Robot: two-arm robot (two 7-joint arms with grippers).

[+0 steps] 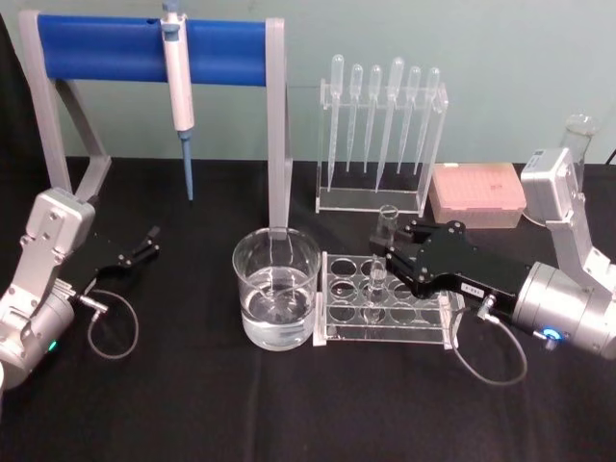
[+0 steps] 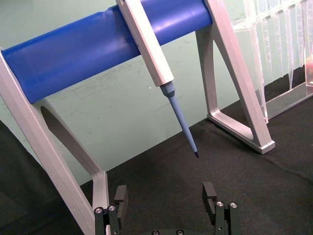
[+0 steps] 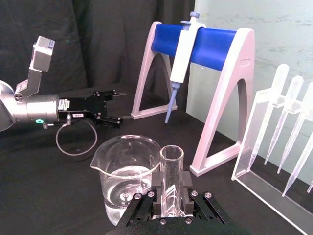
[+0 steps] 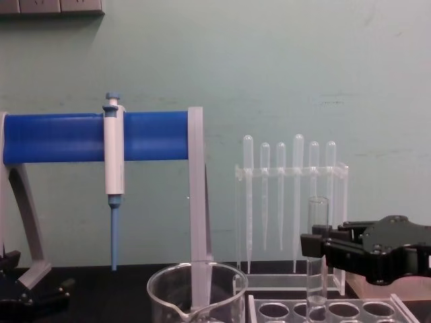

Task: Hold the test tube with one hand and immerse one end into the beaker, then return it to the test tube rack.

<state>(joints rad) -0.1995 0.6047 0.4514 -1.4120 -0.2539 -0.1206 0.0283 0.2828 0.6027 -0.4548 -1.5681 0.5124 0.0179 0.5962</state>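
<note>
- the test tube [image 1: 381, 252] stands upright in the clear rack [image 1: 385, 308], its long axis vertical and its flared rim above the right hand [image 1: 385, 258]; its lower end sits in a hole of the rack.
- the beaker [image 1: 276, 289] stands on the black table [image 1: 192, 404] just beside the rack's left end, partly filled with clear liquid. from the tube it lies toward the robot's left; i judge the coming move to be an opening of the jaws, to leave the tube in the rack.
- the right hand reaches in from the right, its narrow jaws closed on the tube's upper part; the right wrist view shows the glass pinched between both pads [image 3: 187, 180].
- the left hand [image 1: 144, 245] rests well apart on the table near the blue pipettor stand [image 1: 154, 48], its jaws spread wide and holding nothing; the right arm is far nearer the work.
- the tube looks put back in the rack, so the dip is already done.
</note>
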